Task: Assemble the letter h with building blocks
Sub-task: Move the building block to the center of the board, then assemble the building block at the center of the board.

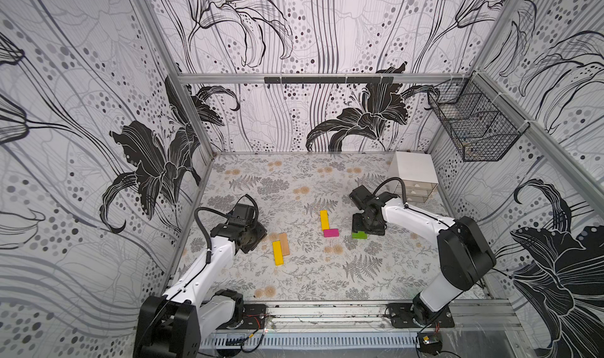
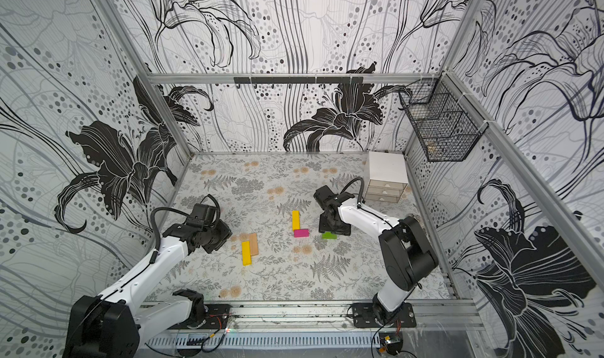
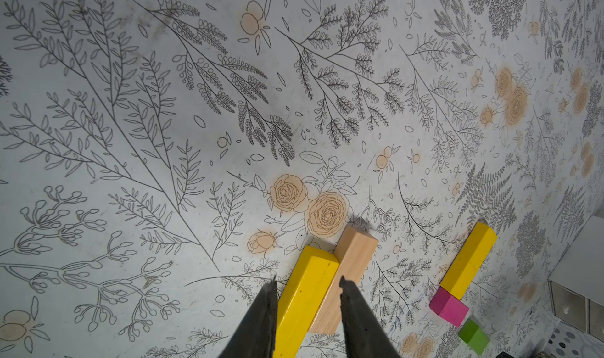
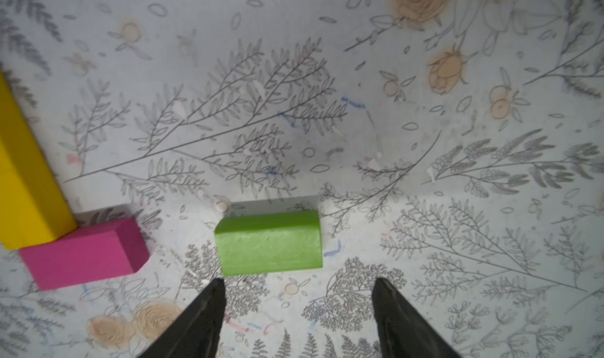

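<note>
Right wrist | R claw apart near green blk, magenta blk beside | L claw above and beside yellow blk, empty

The desk lies bare at the back and along its front edge. A wide lane separates the tan wood block from the magenta block. Only a narrow gap parts magenta from the green block, where the right end effector hangs. The white drawer chest blocks the far right corner.

Yellow block cropped in right wrist view
</note>
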`<state>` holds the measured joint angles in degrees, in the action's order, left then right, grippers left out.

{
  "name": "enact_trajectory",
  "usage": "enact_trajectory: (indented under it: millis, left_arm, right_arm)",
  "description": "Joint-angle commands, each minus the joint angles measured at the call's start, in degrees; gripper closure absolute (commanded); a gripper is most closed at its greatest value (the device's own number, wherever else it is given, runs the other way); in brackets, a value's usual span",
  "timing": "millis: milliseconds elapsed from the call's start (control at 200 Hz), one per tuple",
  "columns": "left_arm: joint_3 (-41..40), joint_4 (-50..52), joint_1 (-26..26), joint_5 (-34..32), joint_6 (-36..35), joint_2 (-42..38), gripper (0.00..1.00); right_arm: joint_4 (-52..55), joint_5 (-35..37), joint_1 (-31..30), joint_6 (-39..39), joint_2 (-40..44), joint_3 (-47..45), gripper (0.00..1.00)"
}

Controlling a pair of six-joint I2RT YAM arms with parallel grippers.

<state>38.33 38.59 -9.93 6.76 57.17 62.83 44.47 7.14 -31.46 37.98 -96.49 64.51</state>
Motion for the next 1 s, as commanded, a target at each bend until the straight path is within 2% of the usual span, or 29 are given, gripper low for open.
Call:
enact_trajectory:
  millis: [0,415,996]
  left_arm:
    - [-0.4,-0.4,-0.3,-0.2,-0.8,-0.3,0.64]
    - [-0.1,-0.6,-0.3,-0.5,-1.0,0.5,0.64]
    - [0.9,-0.2,-0.2,-1.1,-1.7,1.4,0.64]
  right_arm:
    - [0.4,-1.7,0.0,-1.5,-4.4,2.3,0.27]
    - [-4.5,-4.1,-0.1,0.6,-6.0,-1.5,0.43]
    - [-8.1,-8.2,-0.1,3.5,-2.6,-4.2,0.43]
